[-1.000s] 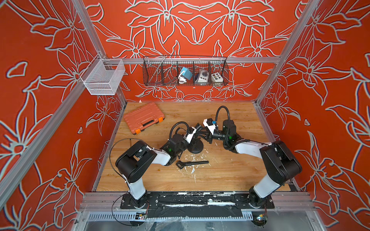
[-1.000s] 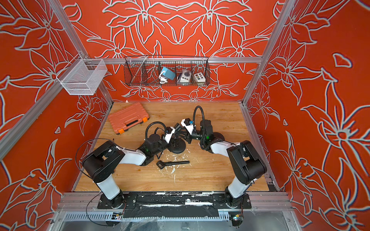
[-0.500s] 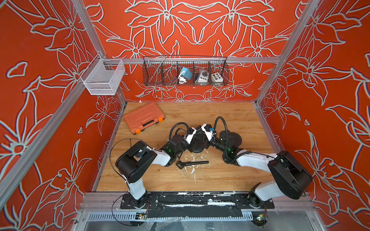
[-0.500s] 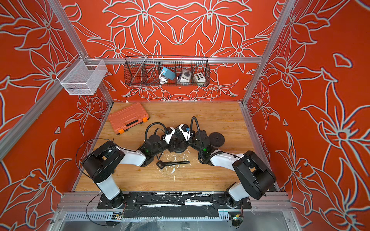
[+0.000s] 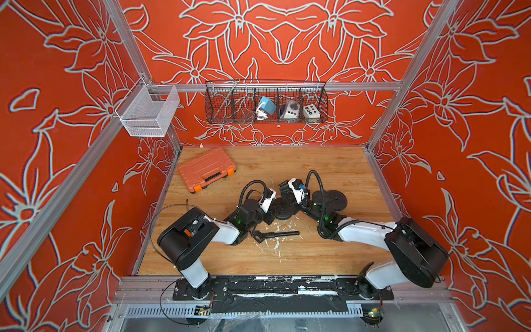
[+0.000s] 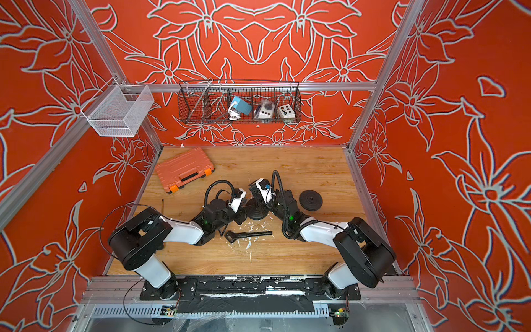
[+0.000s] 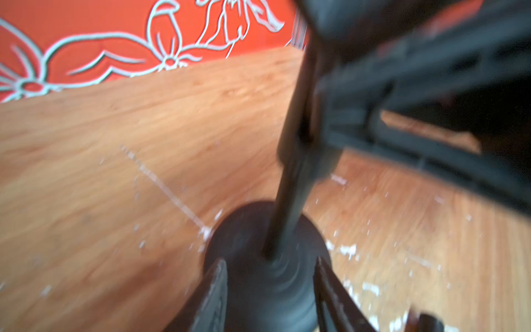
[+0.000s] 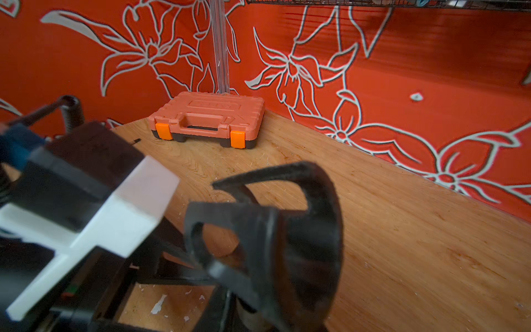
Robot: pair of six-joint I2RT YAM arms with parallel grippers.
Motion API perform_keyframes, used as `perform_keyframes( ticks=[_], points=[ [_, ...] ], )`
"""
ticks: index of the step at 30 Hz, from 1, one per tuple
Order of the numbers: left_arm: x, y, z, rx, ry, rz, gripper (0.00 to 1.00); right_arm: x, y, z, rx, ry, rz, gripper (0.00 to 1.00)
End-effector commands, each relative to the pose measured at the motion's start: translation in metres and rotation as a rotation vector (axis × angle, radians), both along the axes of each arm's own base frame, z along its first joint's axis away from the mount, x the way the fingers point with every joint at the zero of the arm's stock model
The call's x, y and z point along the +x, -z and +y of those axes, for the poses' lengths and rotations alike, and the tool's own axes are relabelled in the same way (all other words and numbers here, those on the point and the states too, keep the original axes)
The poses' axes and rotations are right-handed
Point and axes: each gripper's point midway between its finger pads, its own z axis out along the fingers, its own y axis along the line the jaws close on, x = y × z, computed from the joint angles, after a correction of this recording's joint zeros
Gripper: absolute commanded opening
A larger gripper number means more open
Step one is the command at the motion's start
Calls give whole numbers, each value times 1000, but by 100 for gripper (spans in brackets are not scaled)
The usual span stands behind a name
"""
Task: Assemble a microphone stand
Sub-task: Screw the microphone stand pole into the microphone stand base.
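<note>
A black round base [image 5: 283,213] sits mid-table with a thin black rod [image 7: 290,186] standing in its centre. My left gripper [image 7: 270,287] is open, its fingertips [image 7: 218,284] apart on either side of the base's dome. My right gripper [image 5: 287,197] is shut on the rod above the base. The black U-shaped mic clip [image 8: 273,227] at the rod's top fills the right wrist view. A second black disc [image 5: 334,198] lies to the right. A loose black rod with a clamp end [image 5: 274,235] lies in front of the base.
An orange tool case [image 5: 207,169] lies at the back left. A thin dark pin [image 5: 187,204] lies near the left wall. A wire basket [image 5: 265,120] and a white mesh basket [image 5: 146,110] hang on the walls. White flecks litter the wood round the base.
My right arm has turned its gripper almost in place over the base, uncovering the second disc. The left jaws have spread wider round the base.
</note>
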Motion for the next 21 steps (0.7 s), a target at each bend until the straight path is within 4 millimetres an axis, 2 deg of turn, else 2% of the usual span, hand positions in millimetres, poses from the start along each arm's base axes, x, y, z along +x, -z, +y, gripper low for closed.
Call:
perform_keyframes(
  ticks=[1,4,6,15,21],
  points=[
    [3,3,26,16,-122,63,54,-11,63,-14,-145,18,164,0],
    [8,1,37,-26,-166,155,57,-12,64,-13,-131,9,167,0],
    [11,1,37,-39,-166,220,58,-12,64,-12,-126,2,170,0],
    [21,9,14,-104,-128,465,60,-13,60,-11,-122,-14,173,0],
    [16,23,5,-137,-138,630,60,-12,59,-13,-114,-17,176,0]
  ],
)
